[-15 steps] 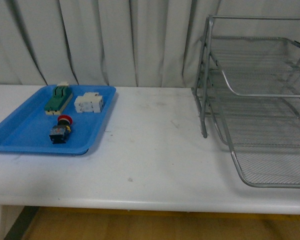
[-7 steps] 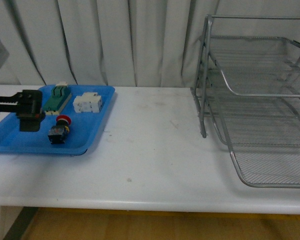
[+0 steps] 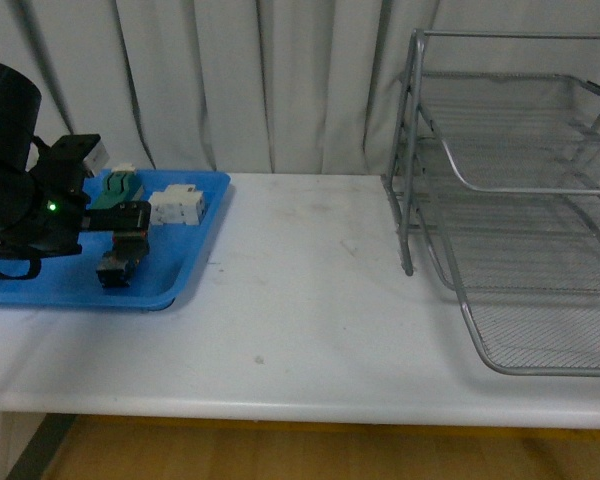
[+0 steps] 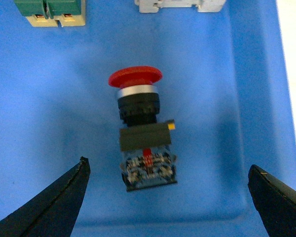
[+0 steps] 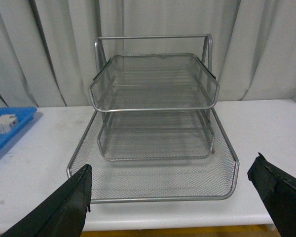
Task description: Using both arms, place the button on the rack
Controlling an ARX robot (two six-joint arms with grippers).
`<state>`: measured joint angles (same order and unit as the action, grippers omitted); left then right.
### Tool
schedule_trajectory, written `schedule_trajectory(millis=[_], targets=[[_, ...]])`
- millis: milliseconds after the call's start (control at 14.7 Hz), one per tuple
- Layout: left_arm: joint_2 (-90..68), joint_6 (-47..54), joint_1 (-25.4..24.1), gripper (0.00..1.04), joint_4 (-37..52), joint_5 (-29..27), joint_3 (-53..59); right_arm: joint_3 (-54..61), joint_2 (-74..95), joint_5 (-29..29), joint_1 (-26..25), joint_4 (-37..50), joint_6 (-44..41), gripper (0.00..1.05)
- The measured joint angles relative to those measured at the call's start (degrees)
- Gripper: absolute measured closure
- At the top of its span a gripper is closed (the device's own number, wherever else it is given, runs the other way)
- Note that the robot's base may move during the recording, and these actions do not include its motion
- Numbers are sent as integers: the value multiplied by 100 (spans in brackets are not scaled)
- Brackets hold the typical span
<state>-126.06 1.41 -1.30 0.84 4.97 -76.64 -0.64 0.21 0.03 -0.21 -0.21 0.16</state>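
Left gripper (image 4: pixel 167 168), jaws wide apart, has moved in above the button (image 4: pixel 140 128); blue tray (image 4: pixel 49 98) also holds green switch (image 4: pixel 52 10) and white part (image 4: pixel 180 5) toward 12 o'clock.

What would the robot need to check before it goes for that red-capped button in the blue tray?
1. Left gripper open: ok.
2. Button lined up between its fingers, untouched: ok.
3. Green switch and white part apart from the button: ok.
4. Finger height above the blue tray: cannot tell.
5. Right gripper open, facing the rack: ok.
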Motion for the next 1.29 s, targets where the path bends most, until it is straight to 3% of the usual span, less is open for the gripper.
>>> schedule_trajectory(millis=[407, 678, 814, 1018, 1289], targets=[[-1449, -103, -37, 7, -603, -63, -1801, 0, 0, 0, 0, 0, -2, 6], [-1493, -151, -42, 47, -546, 28, -1797, 0, 0, 0, 0, 0, 0, 6], [-1189, -151, -42, 66, -400, 98, -1314, 0, 0, -2, 0, 0, -2, 6], [-138, -107, -55, 68, 140, 282, -162, 0, 0, -2, 0, 0, -2, 6], [2758, 13, -315, 68, 437, 584, 2221, 0, 0, 0, 0, 0, 0, 6]])
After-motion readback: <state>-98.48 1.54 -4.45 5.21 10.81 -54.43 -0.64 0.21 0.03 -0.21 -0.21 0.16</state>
